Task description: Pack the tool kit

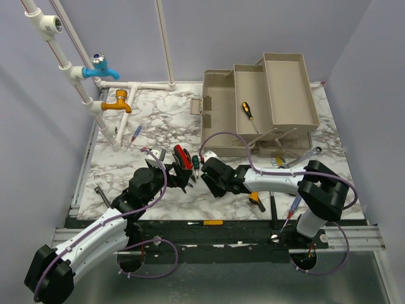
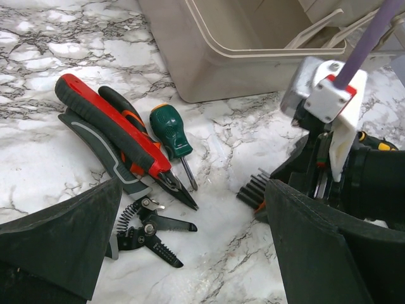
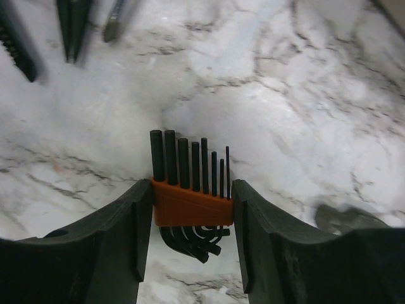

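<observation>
Right wrist view: hex key set point(image 3: 193, 202) sits squarely between the right fingers point(image 3: 120, 240). Its orange holder spans the gap crosswise, and both inner faces appear to touch the holder's ends. I read this as a closed grip on the holder, with nothing else in it. The keys' long axis runs straight ahead, away from the wrist and in line with the fingers. Their bent ends curl back under the holder. Whether the set is lifted off the marble surface point(image 3: 285, 95) or resting on it cannot be told.

Top view: toolbox point(image 1: 221, 114) stands open with its trays fanned out, farther from the bases than the right fingers and toward the right arm's side. The right arm is the nearer of the two to it, so the carry looks like a short reach forward and to the right. The box wall would have to be cleared first.

Left wrist view: left fingers point(image 2: 63, 240) are spread wide and hold nothing. They hover over red-handled pliers point(image 2: 114, 126), a green screwdriver point(image 2: 169, 130) and a wire stripper point(image 2: 149, 231), which lie close together on the surface just short of the box wall.

Judgement: the hex keys go in next.
</observation>
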`<state>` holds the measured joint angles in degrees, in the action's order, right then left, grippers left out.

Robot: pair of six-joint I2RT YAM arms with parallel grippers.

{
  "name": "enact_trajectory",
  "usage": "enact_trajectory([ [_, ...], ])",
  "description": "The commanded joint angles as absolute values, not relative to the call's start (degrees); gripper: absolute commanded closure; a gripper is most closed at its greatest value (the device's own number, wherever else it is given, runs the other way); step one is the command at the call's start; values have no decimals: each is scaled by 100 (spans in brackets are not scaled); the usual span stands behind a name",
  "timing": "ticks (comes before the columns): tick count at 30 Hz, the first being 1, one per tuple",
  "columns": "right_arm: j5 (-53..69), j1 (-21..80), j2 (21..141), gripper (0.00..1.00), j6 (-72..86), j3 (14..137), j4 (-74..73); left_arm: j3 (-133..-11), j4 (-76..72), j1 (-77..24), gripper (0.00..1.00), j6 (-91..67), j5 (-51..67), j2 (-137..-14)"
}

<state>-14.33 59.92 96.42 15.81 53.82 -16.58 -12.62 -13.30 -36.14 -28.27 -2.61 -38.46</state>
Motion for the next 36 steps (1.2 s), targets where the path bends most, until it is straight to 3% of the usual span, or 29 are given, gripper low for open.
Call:
enact_trajectory([
  [1, -2483, 5950, 9167, 99, 1505, 5150, -1830, -1257, -1262, -3647, 2, -2768, -342, -3799],
  [7, -2726, 5951, 8371, 99, 1346, 5000, -1670, -1248, -1266, -3647, 1, -2769, -351, -3787],
  [20, -3167, 5950, 8064, 98, 1626, 5605, -2226, -1248, -1248, -3643, 1, -2777, -344, -3766],
  [21, -3035, 5951, 8094, 95, 1626, 5665, -2296, -1248, -1248, -3646, 2, -2773, -348, -3755],
  [22, -2897, 5951, 8150, 82, 1699, 5712, -2362, -1240, -1248, -3640, 2, -2777, -349, -3748],
  [24, -2612, 5947, 8266, 37, 1882, 5776, -2487, -1239, -1248, -3647, 1, -2777, -348, -3744],
  [25, -2485, 5934, 8331, 28, 1969, 5791, -2542, -1239, -1252, -3642, 2, -2770, -341, -3736],
  [31, -1938, 5488, 8549, 16, 2679, 5588, -2496, -1237, -1356, -3642, 2, -2715, -14, -3841],
  [36, -641, 4711, 8069, 19, 3059, 4690, -1400, -1378, -1990, -3649, 4, -3120, 1265, -4849],
])
